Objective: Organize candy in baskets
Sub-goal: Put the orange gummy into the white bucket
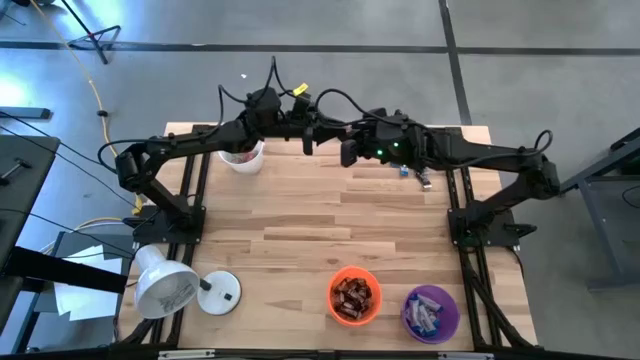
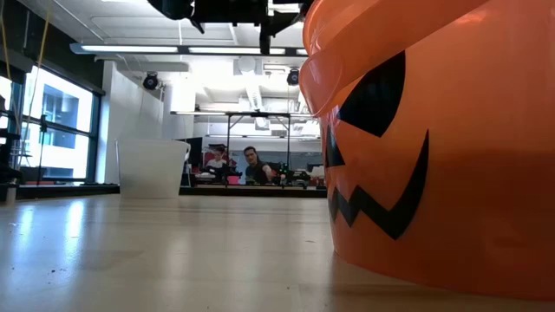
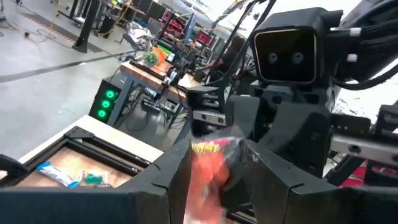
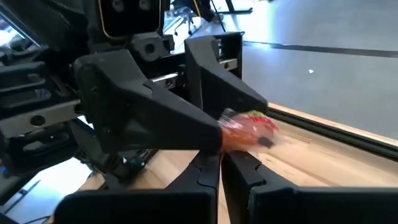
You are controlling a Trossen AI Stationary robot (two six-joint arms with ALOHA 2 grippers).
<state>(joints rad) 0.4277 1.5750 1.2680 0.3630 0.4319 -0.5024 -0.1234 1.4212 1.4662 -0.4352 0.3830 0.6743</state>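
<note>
You have the wooden bench (image 1: 330, 225) under both arms, which reach in from the two sides and meet over its far edge. Near you on the left lies the white dome-shaded lamp (image 1: 165, 285), tipped on its side next to its round base.

Of the three baskets, the white basket (image 1: 242, 156) stands at the far left of the bench, partly under the left arm. The orange basket (image 1: 354, 296) sits at the near edge right of centre, holding dark brown and red candy. The purple basket (image 1: 431, 312) is just beside it to the right, holding blue-and-white candy. In the low view the orange basket fills the right side, with its black face print toward the camera, and the white basket stands far back.

Your left end effector (image 3: 214, 180) is raised over the far middle of the bench, its fingers part open around a red-and-yellow wrapped candy (image 3: 208, 165), not yet closed on it. Your right end effector (image 4: 221, 165) faces it closely, fingers pressed together on the wrapper of the same candy, holding it at their tips.

A few loose candies (image 1: 415, 176) lie on the far right of the bench, beneath the right arm; one has a blue-and-white wrapper.

Beyond the bench, a person (image 2: 253, 165) sits in the room behind.
</note>
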